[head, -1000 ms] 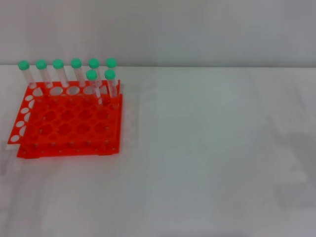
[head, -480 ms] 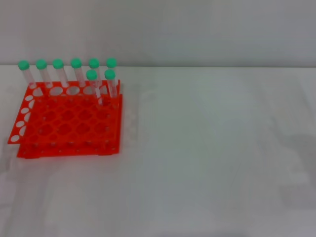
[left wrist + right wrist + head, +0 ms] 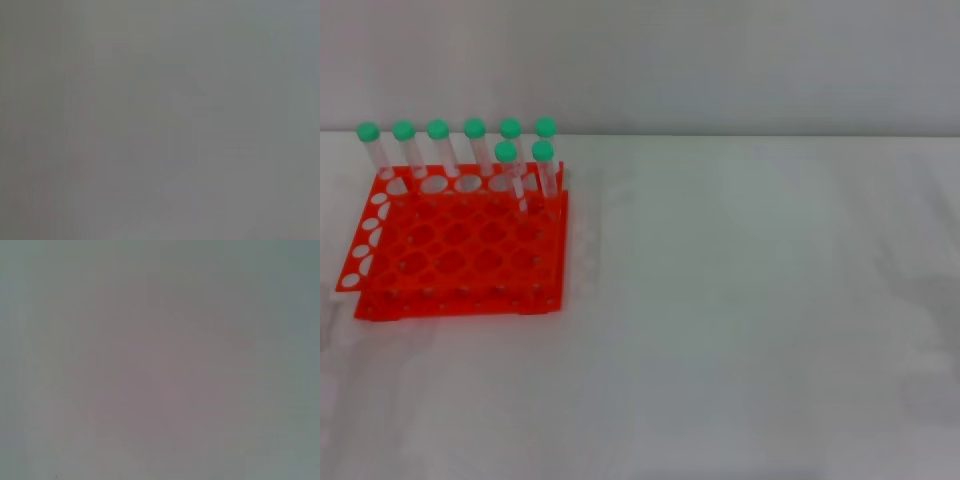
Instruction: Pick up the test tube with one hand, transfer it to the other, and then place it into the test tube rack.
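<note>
The orange-red test tube rack stands on the white table at the left in the head view. Several clear test tubes with green caps stand upright in its far rows, one at the far right corner and two just in front. No loose tube lies on the table. Neither hand shows in the head view. Both wrist views show only a plain grey surface, with no fingers and no tube.
The white table stretches to the right of the rack. A pale wall runs along the back edge.
A faint shadow at the right edge of the table has faded. The rack and tubes have not moved.
</note>
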`<state>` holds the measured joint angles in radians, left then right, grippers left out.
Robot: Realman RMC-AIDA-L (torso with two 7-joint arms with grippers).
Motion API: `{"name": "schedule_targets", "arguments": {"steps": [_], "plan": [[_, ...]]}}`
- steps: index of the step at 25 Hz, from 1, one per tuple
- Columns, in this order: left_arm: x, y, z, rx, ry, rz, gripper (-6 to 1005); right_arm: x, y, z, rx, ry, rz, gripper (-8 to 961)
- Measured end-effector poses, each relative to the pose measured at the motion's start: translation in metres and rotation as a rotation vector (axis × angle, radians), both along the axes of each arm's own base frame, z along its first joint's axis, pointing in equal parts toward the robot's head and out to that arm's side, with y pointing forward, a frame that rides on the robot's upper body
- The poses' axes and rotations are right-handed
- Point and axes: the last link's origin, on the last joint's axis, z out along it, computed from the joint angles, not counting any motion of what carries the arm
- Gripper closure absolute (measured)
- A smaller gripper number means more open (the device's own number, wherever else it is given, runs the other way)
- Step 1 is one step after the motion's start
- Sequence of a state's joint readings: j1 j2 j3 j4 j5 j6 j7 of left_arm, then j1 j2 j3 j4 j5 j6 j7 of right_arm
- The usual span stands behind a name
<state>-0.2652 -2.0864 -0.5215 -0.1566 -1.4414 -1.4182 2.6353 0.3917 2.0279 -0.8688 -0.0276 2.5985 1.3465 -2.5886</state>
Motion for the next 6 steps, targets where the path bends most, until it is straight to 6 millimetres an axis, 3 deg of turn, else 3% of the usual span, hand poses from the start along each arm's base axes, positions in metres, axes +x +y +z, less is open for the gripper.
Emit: {"name": "schedule_targets", "arguments": {"steps": [6], "plan": [[0.0002, 0.0019, 0.0004, -0.002, 0.001, -0.001, 106, 0.0019, -0.0022, -0.0002, -0.001, 0.003, -0.007, 84]]}}
